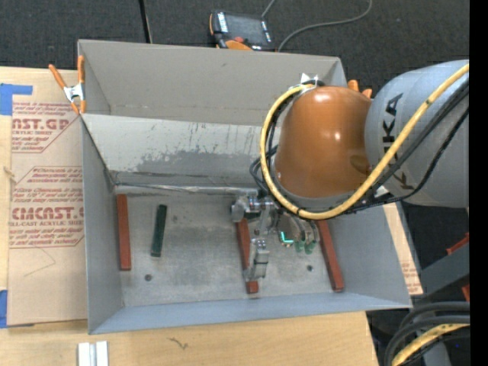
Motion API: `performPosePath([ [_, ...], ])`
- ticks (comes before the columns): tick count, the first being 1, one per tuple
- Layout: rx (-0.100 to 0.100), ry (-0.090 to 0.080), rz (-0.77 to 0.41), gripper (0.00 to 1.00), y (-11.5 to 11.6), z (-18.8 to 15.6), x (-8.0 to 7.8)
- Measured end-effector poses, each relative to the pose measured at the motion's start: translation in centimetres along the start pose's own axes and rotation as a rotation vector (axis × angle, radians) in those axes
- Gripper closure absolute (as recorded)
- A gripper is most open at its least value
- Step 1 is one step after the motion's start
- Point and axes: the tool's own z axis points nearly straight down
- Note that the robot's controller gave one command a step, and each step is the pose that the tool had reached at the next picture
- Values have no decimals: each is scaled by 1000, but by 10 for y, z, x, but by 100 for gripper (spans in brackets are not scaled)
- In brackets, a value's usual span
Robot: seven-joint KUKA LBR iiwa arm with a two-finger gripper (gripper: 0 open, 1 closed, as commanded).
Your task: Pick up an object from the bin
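Note:
My gripper (259, 258) hangs low in the middle of the bin floor, right of centre, below the arm's orange cover. It is directly over a narrow reddish-brown bar (245, 244) that lies lengthwise beneath it, the bar's near end (252, 286) sticking out just below the gripper. Whether the gripper touches the bar is not visible. The small green bits just to the gripper's right are part of the arm's wrist.
A second reddish-brown bar (331, 259) lies along the bin's right wall and a third (123, 232) along the left wall. A dark green bar (158, 231) lies beside the left one. The arm covers the bin's right rear part.

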Motion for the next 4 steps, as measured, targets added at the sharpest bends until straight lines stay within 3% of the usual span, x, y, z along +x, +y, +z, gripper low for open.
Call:
performPosePath([
  [1, 1, -4, -217, 0, -53, 115, -64],
  [2, 2, -8, -797, 0, -50, 154, -87],
  [3, 0, -9, -795, 100, -50, 152, -87],
  [4, 7, -17, -872, 100, -54, -9, -84],
])
